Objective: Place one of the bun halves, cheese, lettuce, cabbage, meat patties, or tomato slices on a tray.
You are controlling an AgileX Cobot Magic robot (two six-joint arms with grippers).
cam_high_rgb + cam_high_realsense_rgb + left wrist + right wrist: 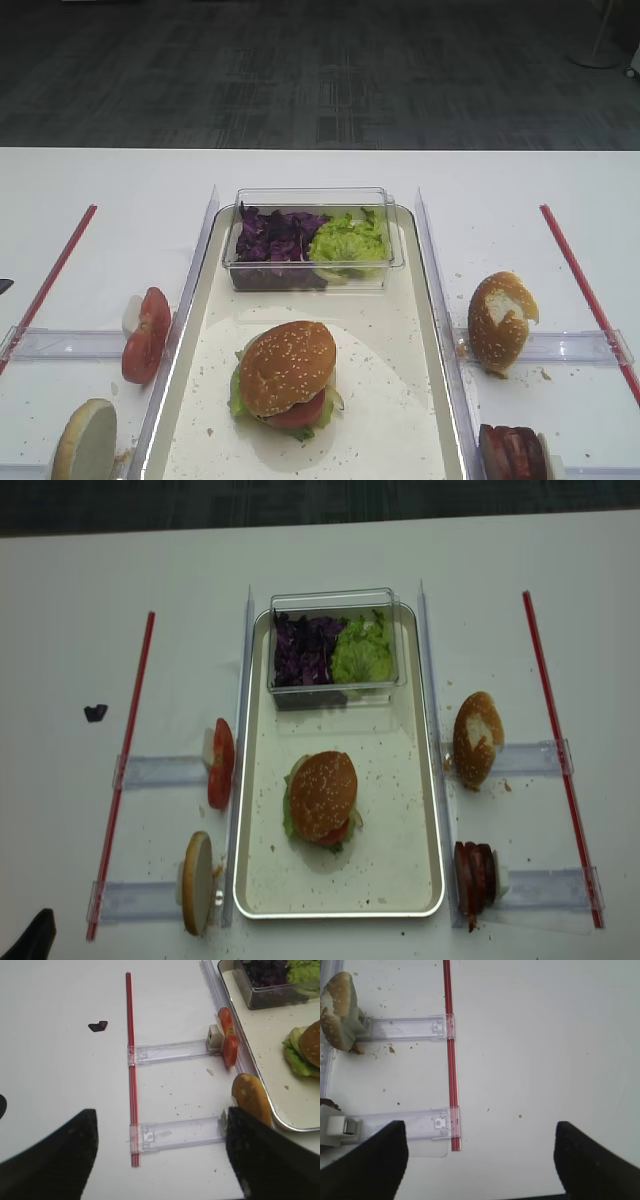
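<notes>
Burger's stacked mid-tray (425, 330): sesame bun top (288, 366) sits on tomato (300, 412) and lettuce (238, 395). More lettuce and purple cabbage (277, 236) in the clear tub (310, 272) at the far end. Spare tomato slices (146, 335) stand on edge left of the tray, meat patties (512, 452) at right. Right gripper (480, 1160) hangs w/ fingers spread, nothing in them; left gripper (160, 1160) likewise released. Bun's prob light, squashy: pinch gently across the dome sides. Tomato's prob slick, floppy.
</notes>
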